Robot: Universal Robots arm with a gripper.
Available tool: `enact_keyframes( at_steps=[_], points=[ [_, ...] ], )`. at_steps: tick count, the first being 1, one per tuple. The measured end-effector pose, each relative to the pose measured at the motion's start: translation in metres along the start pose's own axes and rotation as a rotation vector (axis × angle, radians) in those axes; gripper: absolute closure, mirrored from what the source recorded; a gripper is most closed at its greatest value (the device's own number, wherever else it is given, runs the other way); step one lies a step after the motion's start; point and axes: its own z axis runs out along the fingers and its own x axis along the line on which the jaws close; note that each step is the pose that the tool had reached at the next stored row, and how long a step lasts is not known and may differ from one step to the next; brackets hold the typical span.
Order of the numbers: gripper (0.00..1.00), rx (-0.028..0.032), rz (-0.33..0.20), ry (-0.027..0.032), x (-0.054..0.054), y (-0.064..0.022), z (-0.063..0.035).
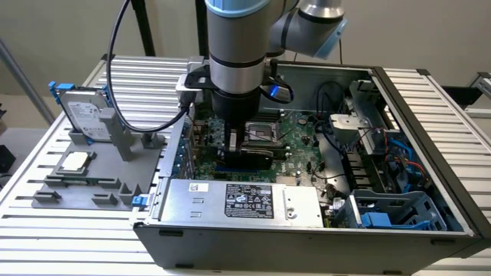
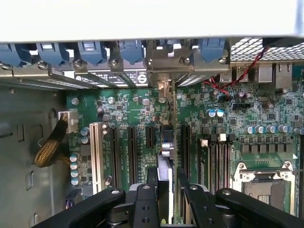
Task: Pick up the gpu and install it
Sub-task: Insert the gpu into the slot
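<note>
The gpu [image 2: 167,142] shows edge-on in the wrist view, standing upright between black expansion slots on the green motherboard [image 2: 123,104]. Its silver bracket [image 2: 164,66] meets the rear wall of the case beside blue slot clips. My gripper [image 2: 166,202] is shut on the card's near end, one black finger on each side. In the exterior view the gripper [image 1: 244,144] reaches down into the open computer case [image 1: 429,132], and the gpu's black face [image 1: 249,156] shows just below it. Whether the card sits fully in its slot I cannot tell.
A grey fixture [image 1: 84,184] at the exterior view's left holds a silver hard drive with blue rails [image 1: 80,112] and a small square chip [image 1: 77,162]. Inside the case are the power supply [image 1: 245,201], the CPU socket [image 2: 263,183], a white slot [image 2: 96,152] and loose cables [image 1: 368,149].
</note>
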Motion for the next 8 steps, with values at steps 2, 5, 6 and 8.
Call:
enact_keyframes(
  at_steps=[2,5,6,8],
  points=[
    [1.00,0.0000,0.000,-0.0002,0.0000,0.0003,0.0001],
    [1.00,-0.0002,0.001,-0.0005,0.0000,0.0007,0.0001],
    [1.00,-0.0002,0.000,-0.0005,0.0000,0.0008,0.0001],
    [1.00,-0.0003,0.000,-0.0004,0.0000,0.0009,0.0001]
  ],
)
